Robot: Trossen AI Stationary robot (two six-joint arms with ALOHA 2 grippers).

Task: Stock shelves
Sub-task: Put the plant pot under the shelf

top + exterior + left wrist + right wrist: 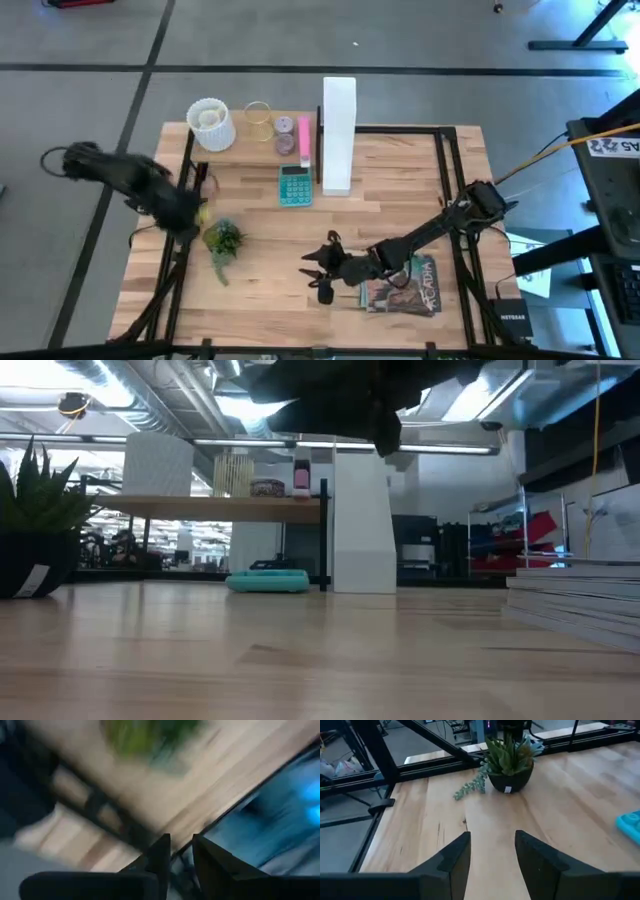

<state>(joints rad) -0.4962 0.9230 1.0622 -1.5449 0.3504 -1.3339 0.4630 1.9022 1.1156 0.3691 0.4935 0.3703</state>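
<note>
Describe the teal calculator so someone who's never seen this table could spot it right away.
Find the tall white file box standing at the back of the table. Right beside it, in front of the small raised shelf, the calculator lies flat on the wood. It is the only teal thing there, with rows of keys.
</note>
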